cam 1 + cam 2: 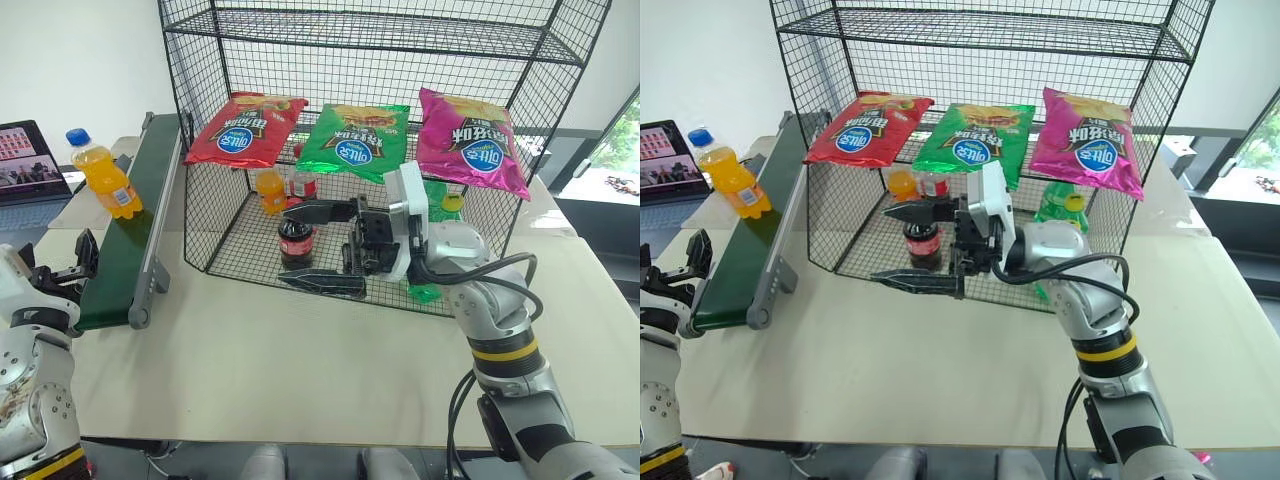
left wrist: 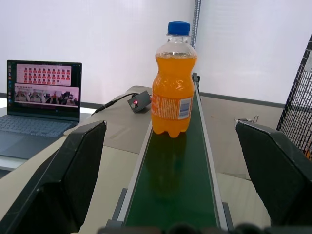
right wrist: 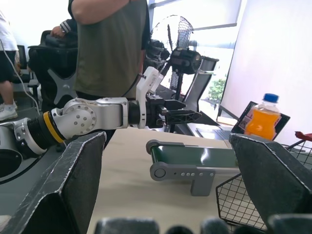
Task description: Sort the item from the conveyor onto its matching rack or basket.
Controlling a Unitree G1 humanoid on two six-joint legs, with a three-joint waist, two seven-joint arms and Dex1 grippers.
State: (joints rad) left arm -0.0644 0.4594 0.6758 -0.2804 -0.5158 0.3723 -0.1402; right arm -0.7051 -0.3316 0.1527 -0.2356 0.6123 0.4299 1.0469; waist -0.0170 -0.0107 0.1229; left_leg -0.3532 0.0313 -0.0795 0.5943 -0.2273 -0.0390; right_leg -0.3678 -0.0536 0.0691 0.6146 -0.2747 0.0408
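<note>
Both grippers, left and right, gape empty; far orange soda bottle looks rigid, slick, top-heavy—grab mid-label.

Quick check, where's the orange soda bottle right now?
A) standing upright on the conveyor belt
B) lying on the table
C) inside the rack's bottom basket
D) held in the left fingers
A: the orange soda bottle stands upright on the green conveyor belt, ahead of the open left gripper, whose fingers do not touch it.
</note>
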